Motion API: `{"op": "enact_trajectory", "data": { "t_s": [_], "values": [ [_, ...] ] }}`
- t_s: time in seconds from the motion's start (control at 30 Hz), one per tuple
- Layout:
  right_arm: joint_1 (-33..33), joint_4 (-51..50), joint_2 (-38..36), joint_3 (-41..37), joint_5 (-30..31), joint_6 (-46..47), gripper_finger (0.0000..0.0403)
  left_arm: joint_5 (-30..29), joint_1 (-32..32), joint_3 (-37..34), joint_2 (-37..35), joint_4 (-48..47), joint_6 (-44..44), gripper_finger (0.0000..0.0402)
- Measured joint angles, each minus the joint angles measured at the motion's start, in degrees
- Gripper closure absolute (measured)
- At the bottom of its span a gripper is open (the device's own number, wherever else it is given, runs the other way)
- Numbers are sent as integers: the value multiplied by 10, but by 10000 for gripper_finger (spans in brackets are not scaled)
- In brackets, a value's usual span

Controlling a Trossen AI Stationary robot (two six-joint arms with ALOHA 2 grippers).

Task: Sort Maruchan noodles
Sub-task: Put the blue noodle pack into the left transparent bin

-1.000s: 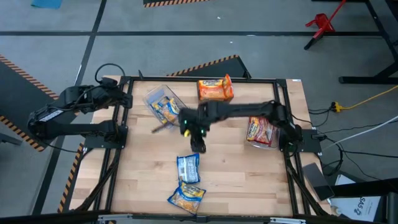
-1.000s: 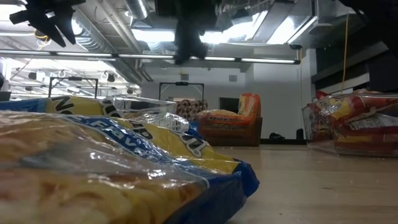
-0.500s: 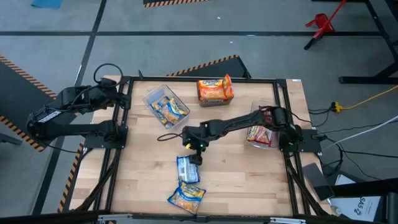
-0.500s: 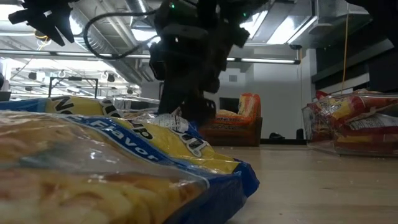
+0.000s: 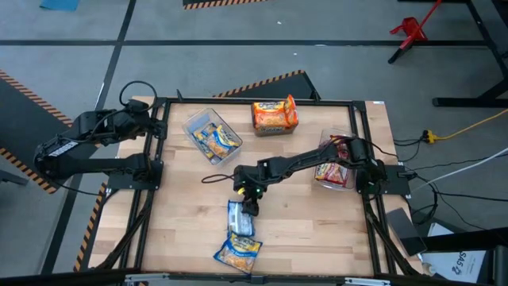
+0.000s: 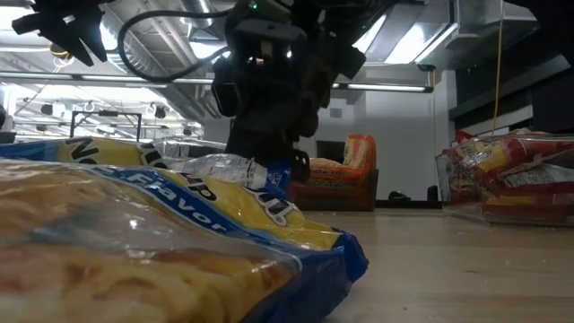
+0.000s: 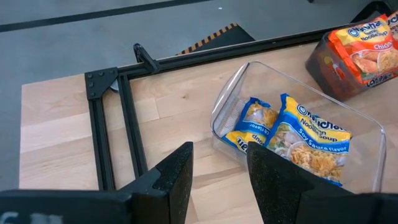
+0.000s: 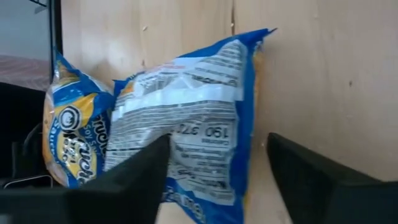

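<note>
My right gripper is down over the blue-and-yellow packet mid-table, fingers apart astride its end; next I need to close and lift it binward

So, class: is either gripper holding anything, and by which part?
Nothing is held yet. The right gripper straddles one end of the blue packet, jaws open; the left gripper is empty.
</note>
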Motion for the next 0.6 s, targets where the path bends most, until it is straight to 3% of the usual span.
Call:
{"op": "enact_trajectory", "data": {
  "t_s": [0.4, 0.6],
  "values": [
    [-1, -4, -2, 6, -12, -2, 380, -1, 0, 0, 0, 0, 0, 256],
    [-5, -40, 3, 45, 17, -7, 395, -1, 0, 0, 0, 0, 0, 256]
  ]
}}
